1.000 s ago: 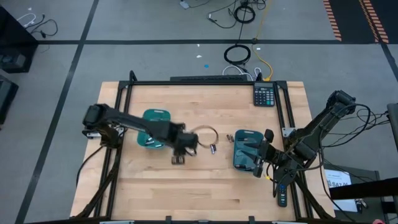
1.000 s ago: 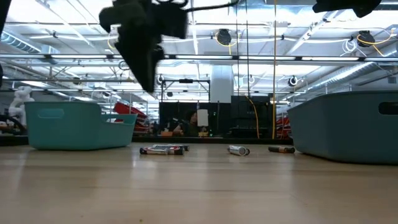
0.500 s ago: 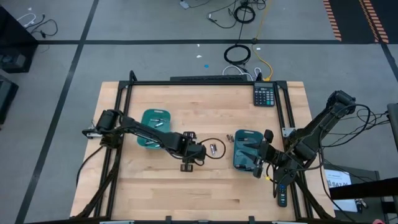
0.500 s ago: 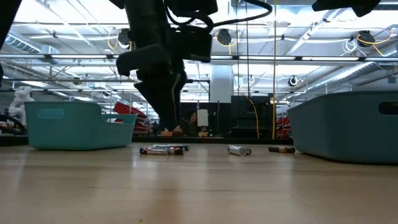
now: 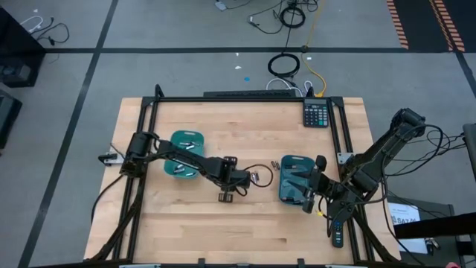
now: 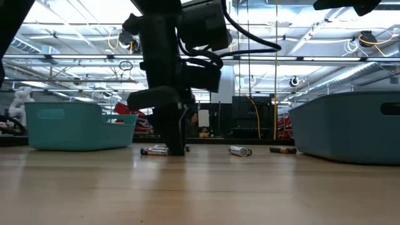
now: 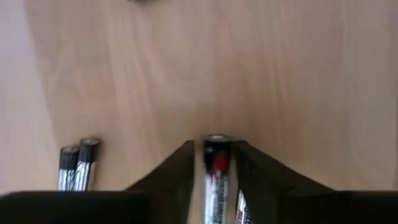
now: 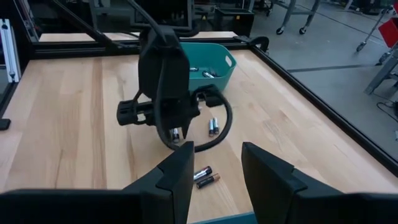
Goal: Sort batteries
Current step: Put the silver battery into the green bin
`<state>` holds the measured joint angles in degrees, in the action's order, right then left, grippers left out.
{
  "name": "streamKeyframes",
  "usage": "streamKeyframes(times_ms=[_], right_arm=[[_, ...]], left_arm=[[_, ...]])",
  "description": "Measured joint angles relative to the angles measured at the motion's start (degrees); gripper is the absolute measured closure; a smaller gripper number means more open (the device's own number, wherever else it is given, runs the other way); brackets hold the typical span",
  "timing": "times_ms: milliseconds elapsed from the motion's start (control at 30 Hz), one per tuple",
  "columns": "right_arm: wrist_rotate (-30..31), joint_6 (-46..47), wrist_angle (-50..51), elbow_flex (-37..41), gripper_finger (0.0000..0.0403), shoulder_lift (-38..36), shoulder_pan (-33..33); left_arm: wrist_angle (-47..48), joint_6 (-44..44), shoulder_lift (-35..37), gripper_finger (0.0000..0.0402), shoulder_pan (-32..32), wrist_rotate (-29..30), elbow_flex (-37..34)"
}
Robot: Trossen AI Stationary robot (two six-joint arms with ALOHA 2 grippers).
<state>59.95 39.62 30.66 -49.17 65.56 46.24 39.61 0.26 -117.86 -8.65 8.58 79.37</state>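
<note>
Small batteries lie on the wooden table between two teal trays. In the left wrist view, a silvery battery with a red label (image 7: 216, 168) lies between my left gripper's (image 7: 214, 146) open fingers, which stand close on either side of it, down at the table (image 6: 172, 147). A dark pair (image 7: 78, 165) lies beside them. More batteries (image 6: 239, 150) (image 5: 274, 165) lie toward the right tray (image 5: 296, 179). The left tray (image 5: 186, 152) holds several batteries (image 8: 202, 73). My right gripper (image 8: 216, 152) waits open over the right tray's near end (image 5: 307, 195).
A calculator (image 5: 317, 113) sits at the far right corner and a black remote (image 5: 337, 234) lies by the right arm's base. The left arm's black cable loop (image 8: 221, 134) hangs low around the batteries. Bare wood stretches along the near side (image 5: 245, 231).
My left gripper has moved from beside the left tray toward the table's right and come down to the tabletop, ending with its fingers astride a battery. The batteries and trays have stayed where they were.
</note>
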Motion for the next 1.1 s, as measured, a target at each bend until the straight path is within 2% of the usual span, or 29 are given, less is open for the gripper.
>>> streamKeyframes(times_ms=[100,133,233,333,433,567,833,1100], right_arm=[[0.0,0.0,0.0,0.0,0.0277,0.0,0.0],[0.0,0.0,0.0,0.0,0.0277,0.0,0.0],[0.0,0.1,0.0,0.0,0.0277,0.0,0.0],[0.0,0.1,0.0,0.0,0.0277,0.0,0.0],[0.0,0.3,0.0,0.0,0.0277,0.0,0.0],[-0.1,1.2,-0.4,0.0,0.0277,0.6,0.0],[-0.4,1.4,-0.3,0.0,0.0277,1.4,0.4],[-0.4,1.5,-0.4,0.0,0.0277,1.4,0.4]], left_arm=[[-0.4,3.5,-0.1,0.0355,0.1,1.2,0.0],[-0.3,4.5,-0.2,0.0361,0.1,2.6,0.3],[3.6,6.9,-0.5,0.0361,0.2,8.3,2.4],[13.2,6.5,0.0,0.0361,0.4,11.7,7.7],[24.0,5.3,3.0,0.0361,0.0,13.6,12.0],[35.3,0.4,9.2,0.0361,2.9,12.4,11.3],[33.1,-5.1,23.1,0.0361,6.6,12.3,1.6],[20.0,-7.2,35.3,0.0361,11.9,6.6,-14.1]])
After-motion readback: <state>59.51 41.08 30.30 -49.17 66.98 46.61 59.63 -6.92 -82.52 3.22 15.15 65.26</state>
